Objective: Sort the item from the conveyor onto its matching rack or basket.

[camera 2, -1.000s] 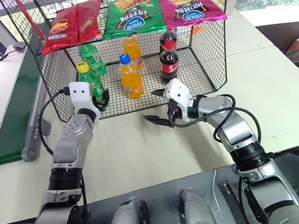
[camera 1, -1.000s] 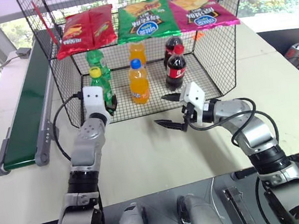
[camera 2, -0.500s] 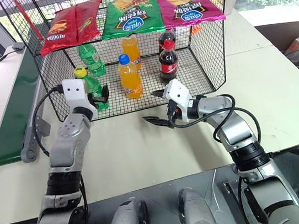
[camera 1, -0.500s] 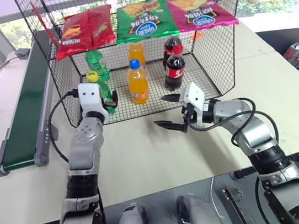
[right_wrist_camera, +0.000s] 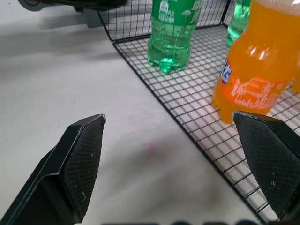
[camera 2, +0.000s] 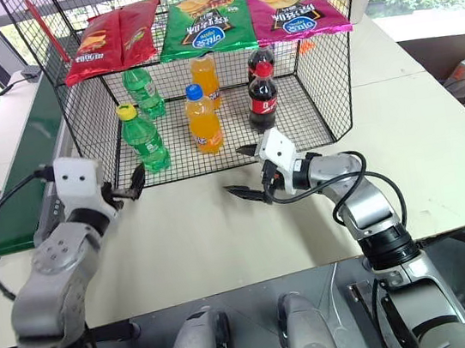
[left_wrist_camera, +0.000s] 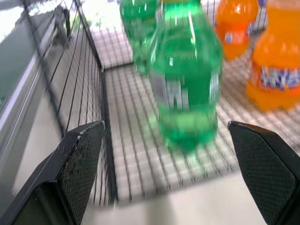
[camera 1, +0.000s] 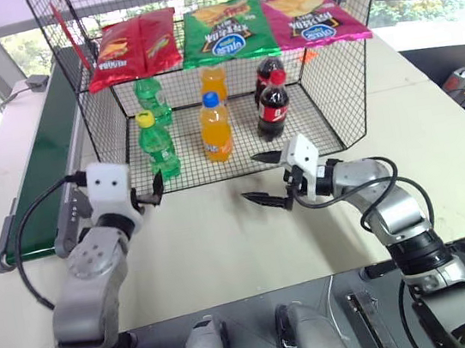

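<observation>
Our left gripper [camera 1: 150, 192] has its jaws spread wide and empty, at the left centre of the head view, just outside the front edge of the black wire-mesh basket [camera 1: 339, 103]. Our right gripper [camera 1: 264, 178] also has open jaws holding nothing, over the bare desk [camera 1: 224, 236] at centre. The yellow-capped green bottle [camera 1: 157, 145] stands upright on the basket's grid floor, front left, beside an orange soda bottle [camera 1: 215, 128]. The dark green conveyor [camera 1: 38, 175] runs along the left edge.
</observation>
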Controlling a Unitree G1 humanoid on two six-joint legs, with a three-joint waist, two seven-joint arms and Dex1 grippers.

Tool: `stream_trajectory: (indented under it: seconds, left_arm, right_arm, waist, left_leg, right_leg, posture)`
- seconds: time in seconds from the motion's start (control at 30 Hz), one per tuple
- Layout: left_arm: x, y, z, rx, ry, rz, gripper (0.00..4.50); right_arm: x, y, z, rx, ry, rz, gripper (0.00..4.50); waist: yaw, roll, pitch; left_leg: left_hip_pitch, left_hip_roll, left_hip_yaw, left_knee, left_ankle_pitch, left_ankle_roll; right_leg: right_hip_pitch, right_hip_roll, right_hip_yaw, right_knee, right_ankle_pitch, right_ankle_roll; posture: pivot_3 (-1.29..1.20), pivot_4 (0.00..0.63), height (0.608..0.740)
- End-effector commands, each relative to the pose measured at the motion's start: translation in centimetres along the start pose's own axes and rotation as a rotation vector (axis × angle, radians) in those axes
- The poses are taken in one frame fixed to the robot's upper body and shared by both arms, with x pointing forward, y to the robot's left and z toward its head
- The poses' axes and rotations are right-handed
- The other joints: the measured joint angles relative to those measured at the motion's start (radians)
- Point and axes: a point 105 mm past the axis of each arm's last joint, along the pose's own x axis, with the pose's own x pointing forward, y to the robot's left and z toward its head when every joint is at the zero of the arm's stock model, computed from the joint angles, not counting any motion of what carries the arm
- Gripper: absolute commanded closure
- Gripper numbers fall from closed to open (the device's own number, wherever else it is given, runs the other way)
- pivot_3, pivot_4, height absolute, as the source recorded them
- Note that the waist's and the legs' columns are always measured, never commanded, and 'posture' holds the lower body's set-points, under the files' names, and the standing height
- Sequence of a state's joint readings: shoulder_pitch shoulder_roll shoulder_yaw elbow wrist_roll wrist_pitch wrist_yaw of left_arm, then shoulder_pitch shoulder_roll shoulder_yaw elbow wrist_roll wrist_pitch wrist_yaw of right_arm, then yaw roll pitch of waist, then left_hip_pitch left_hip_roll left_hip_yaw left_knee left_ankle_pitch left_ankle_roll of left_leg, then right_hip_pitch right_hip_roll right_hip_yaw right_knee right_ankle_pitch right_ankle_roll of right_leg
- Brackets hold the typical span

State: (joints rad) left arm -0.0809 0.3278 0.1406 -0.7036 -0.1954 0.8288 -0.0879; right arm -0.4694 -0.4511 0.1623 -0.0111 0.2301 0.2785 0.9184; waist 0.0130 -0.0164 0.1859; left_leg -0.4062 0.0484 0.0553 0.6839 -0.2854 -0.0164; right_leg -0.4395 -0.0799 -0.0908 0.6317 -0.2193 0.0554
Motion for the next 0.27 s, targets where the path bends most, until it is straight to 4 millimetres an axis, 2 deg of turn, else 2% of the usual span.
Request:
stream_trajectory:
  seconds: [0.03, 0.27]
  left_arm:
    - [-1.5, -0.3, 0.6, -0.008, -0.018, -0.005, 0.10]
    - [-3.1, -1.0, -2.0, -0.063, 0.068, -0.041, 0.10]
  right_arm:
    - [-0.3, -0.3, 0.8, -0.018, -0.031, -0.014, 0.00]
    - [-0.2, -0.5, 0.7, -0.014, -0.035, -0.016, 0.00]
  waist:
    - [-0.001, 0.000, 0.000]
    - [-0.001, 0.000, 0.000]
  left_leg:
    - [0.000, 0.000, 0.000, 0.000, 0.000, 0.000]
    - [0.001, 0.000, 0.000, 0.000, 0.000, 0.000]
  right_leg:
    - [0.000, 0.000, 0.000, 0.000, 0.000, 0.000]
    - [0.001, 0.000, 0.000, 0.000, 0.000, 0.000]
  posture:
    - [0.00, 0.150, 0.740]
    - [0.00, 0.150, 0.740]
